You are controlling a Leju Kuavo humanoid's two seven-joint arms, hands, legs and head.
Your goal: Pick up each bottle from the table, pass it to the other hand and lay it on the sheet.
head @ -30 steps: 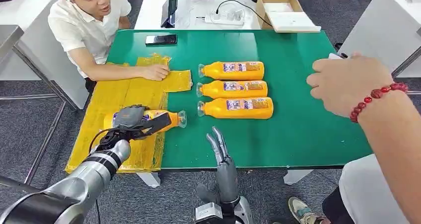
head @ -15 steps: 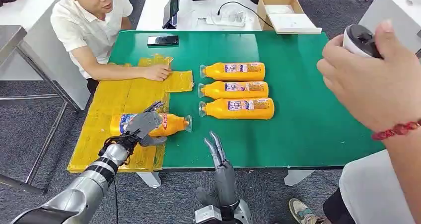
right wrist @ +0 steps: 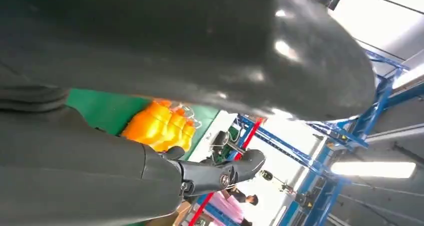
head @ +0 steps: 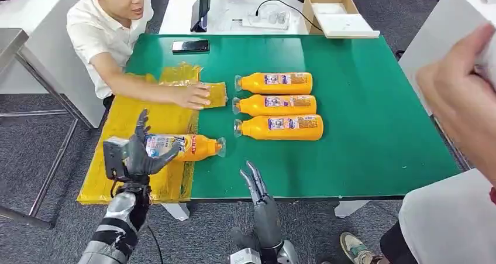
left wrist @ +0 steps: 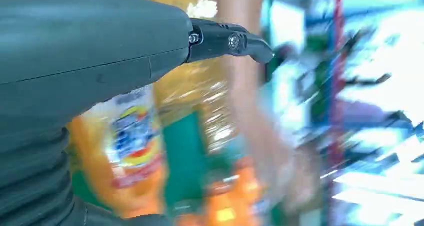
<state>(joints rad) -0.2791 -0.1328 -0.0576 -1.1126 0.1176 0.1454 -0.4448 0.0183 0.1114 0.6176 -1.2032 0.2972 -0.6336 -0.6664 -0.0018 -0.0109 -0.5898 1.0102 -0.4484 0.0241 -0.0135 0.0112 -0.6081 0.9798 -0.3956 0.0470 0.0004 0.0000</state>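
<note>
Release looked done: left robot hand (head: 135, 154) spread, empty, beside the bottle (head: 184, 146) on the sheet (head: 128, 120); right robot hand (head: 257, 185) empty. Next: 3 bottles (head: 275, 106) awaited.

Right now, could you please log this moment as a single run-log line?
left hand: open, beside bottle on sheet | right hand: open, at table edge | yellow sheet: person's hand on it | three bottles: on green table

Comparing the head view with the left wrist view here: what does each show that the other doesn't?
Head view alone: the whole row of three bottles on the green table, a phone, the right hand at the table's near edge. Left wrist view alone: a close look at the laid bottle's label, blurred. Both: the left hand, open beside the bottle on the yellow sheet, and a person's forearm.
</note>
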